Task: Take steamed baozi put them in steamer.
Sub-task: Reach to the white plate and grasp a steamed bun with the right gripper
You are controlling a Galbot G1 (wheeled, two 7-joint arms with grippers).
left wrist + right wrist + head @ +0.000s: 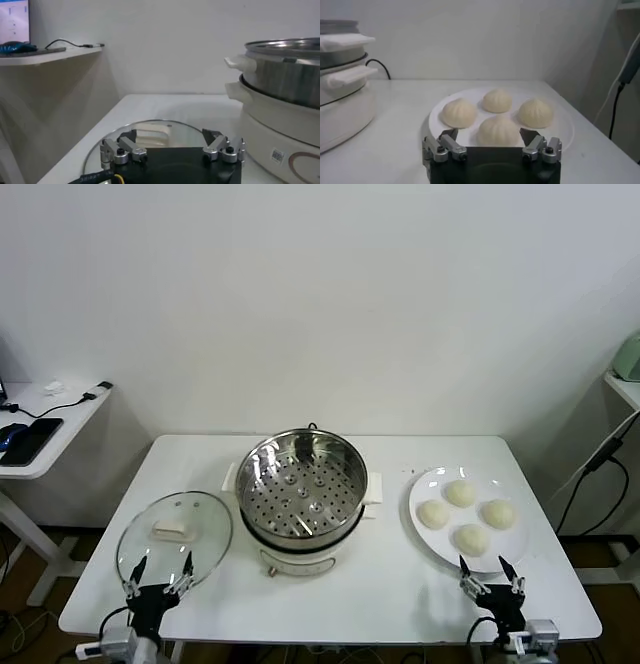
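Baozi point(466, 515): all four on white plate point(424, 534), right of steamer, none moved yet.
Steamer point(300, 484): table centre, uncovered, perforated tray bare.
Glass lid point(175, 534): flat, left of steamer.
Right gripper point(491, 577): jaws spread, empty, at plate's near edge.
Left gripper point(159, 577): jaws spread, empty, by lid.
Remaining: all four transfers.

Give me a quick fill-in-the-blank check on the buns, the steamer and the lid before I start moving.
1. The white plate holds ____ steamed baozi.
2. The perforated tray of the steamer holds ____ baozi.
3. The glass lid lies on the table on the robot's ____ side of the steamer.
4. The right gripper, jaws open, sits at the near edge of the ____.

Missing words: four; no; left; plate
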